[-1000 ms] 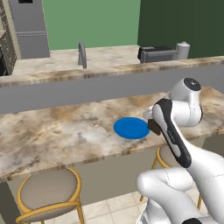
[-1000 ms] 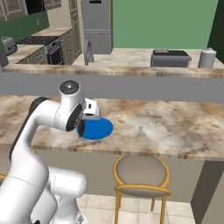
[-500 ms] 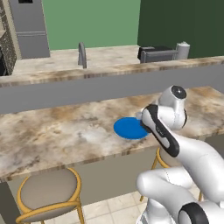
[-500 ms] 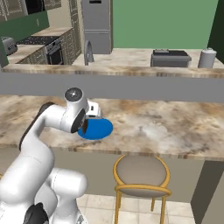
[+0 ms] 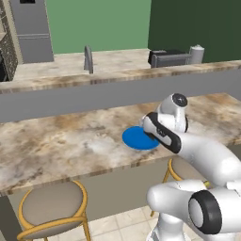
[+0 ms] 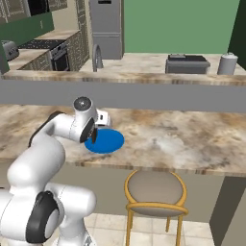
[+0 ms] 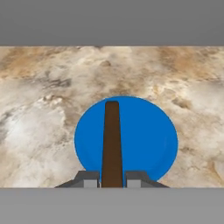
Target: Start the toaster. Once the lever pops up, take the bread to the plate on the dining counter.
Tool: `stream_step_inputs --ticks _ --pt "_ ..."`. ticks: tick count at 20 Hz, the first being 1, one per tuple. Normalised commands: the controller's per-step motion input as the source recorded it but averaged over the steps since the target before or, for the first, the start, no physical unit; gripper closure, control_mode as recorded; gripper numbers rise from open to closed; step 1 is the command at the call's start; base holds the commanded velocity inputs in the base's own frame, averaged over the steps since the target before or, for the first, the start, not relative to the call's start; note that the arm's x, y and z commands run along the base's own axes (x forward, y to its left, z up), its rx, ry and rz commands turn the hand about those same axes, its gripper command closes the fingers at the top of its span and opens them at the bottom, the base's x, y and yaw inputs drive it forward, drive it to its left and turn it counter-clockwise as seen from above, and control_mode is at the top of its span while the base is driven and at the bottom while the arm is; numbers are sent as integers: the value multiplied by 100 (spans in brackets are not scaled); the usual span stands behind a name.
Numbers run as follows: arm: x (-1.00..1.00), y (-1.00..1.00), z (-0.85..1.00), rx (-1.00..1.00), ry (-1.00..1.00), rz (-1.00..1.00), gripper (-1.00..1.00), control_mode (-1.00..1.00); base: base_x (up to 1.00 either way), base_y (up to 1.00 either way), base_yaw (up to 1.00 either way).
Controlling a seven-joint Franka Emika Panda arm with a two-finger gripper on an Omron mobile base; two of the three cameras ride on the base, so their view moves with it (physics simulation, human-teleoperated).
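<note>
Bread stands on its thin edge in the hand view, pinched between our two dark finger tips at 6 o'clock. We see our gripper pressed onto the slice from both sides. The brown slice runs up from the tips toward 12 o'clock. Behind it we see the round blue plate, so the bread sits over the middle of the plate. We cannot tell if the bread touches the plate. The marbled dining counter spreads all around the plate.

From the left base view, we see the plate lying flat on the dining counter, near the middle of the picture. Our white arm reaches in from 4 o'clock and covers the plate's edge at 3 o'clock. Our hand is in view, but it hides the bread. A round stool stands under the counter at 7 o'clock.

From the right base view, we see the plate on the dining counter, a little toward 9 o'clock from the middle. Our arm comes up from 7 o'clock and its end sits over the plate's edge at 10 o'clock. The bread is small, but we can make it out. A stool stands at 5 o'clock from the plate.
</note>
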Motion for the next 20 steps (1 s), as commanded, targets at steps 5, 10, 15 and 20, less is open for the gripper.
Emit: stream_step_inputs --ticks 5,10,15,20 --pt "16 0 -1 1 1 0 100 -100 0 0 0" --pt "5 0 -7 3 6 0 100 -100 0 0 0" --pt "0 0 -19 3 6 0 100 -100 0 0 0" --pt "0 0 -20 1 1 0 100 -100 0 0 0"
